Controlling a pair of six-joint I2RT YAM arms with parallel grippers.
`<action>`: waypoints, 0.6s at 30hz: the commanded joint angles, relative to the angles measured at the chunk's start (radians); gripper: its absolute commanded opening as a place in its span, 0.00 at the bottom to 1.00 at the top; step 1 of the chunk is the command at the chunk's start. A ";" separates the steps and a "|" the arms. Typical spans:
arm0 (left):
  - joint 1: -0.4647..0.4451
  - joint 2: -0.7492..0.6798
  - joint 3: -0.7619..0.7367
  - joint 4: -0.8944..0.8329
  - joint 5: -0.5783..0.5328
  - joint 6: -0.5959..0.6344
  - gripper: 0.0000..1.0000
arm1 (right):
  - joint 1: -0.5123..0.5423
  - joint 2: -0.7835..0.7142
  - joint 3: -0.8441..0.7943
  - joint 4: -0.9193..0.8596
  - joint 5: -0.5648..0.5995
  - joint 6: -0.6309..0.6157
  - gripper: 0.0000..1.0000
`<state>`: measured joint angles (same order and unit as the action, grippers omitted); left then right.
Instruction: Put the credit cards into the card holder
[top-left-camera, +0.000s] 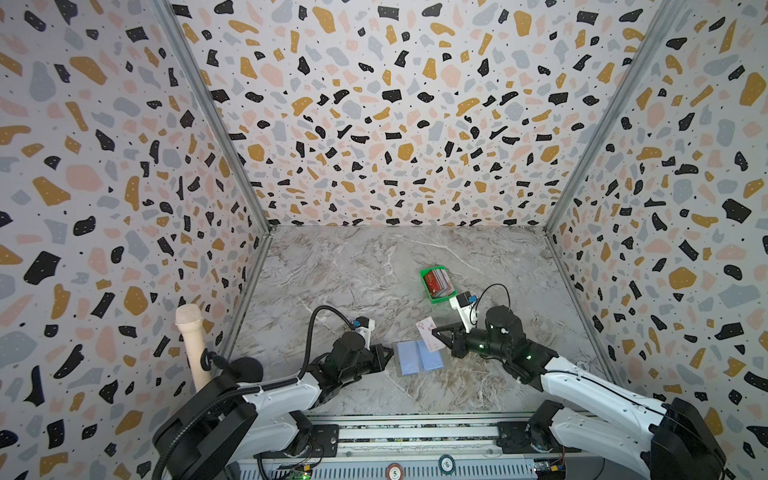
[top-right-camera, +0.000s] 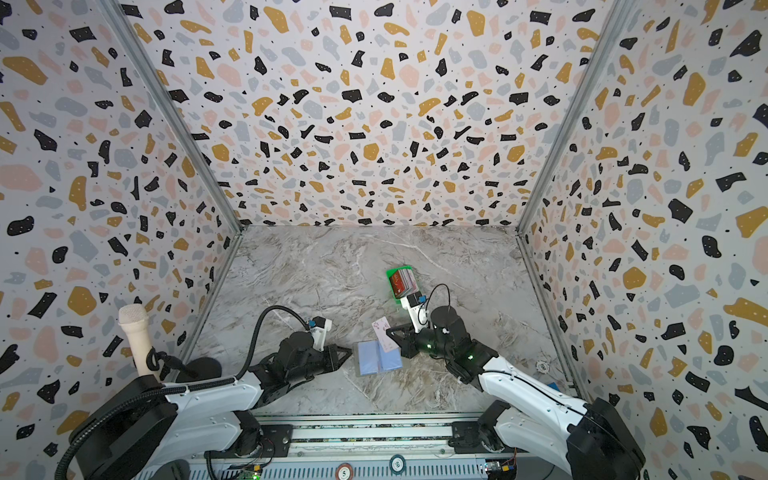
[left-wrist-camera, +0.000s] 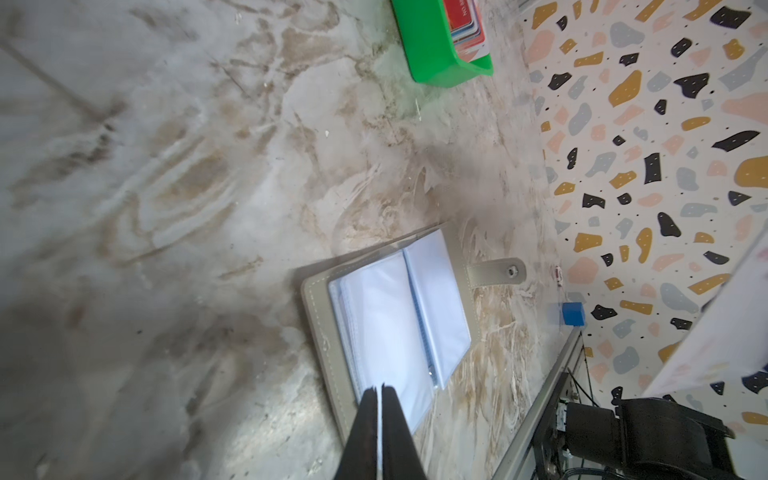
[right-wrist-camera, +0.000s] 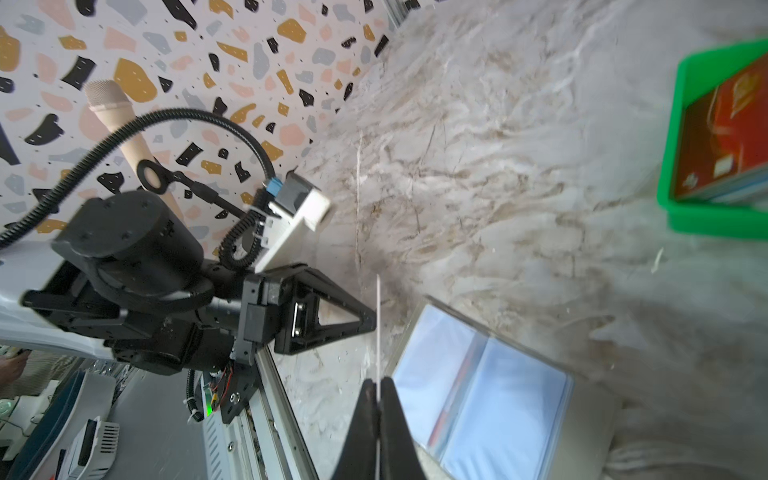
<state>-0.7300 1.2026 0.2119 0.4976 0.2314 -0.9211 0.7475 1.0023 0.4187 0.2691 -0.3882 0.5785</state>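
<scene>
I have the right end effector (top-left-camera: 435, 331) pressed together on one long edge of a pink-and-white card (top-left-camera: 424, 330), held on edge in the air just above the far side of the card holder (top-left-camera: 417, 359). The holder lies open and flat on the marble surface (top-left-camera: 353, 270), its clear pockets (left-wrist-camera: 436, 299) facing up. My left end effector (left-wrist-camera: 379, 392) is shut with its tips at the holder's left edge; I cannot tell whether it has a pocket leaf pinched or only rests there. The other credit cards (top-left-camera: 439, 283) sit stacked on edge in the green tray (top-left-camera: 423, 274), well apart from the holder. I judge the card light, stiff and slick, so a pinch near one edge should suit it, leaving the opposite edge free to lead into a pocket mouth. The pockets look thin and floppy, and the holder light enough to slide, so I would expect to steady its cover.
</scene>
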 joint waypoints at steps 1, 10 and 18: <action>-0.012 0.039 0.012 0.056 0.013 0.005 0.04 | 0.037 0.001 -0.054 0.154 0.093 0.119 0.00; -0.038 0.088 0.011 0.055 -0.015 -0.014 0.00 | 0.056 0.080 -0.177 0.371 0.176 0.241 0.00; -0.078 0.045 0.055 0.094 -0.039 -0.015 0.00 | 0.064 0.205 -0.204 0.535 0.178 0.246 0.00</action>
<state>-0.7925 1.2591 0.2199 0.5362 0.2184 -0.9394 0.8047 1.1915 0.2199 0.6994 -0.2264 0.8101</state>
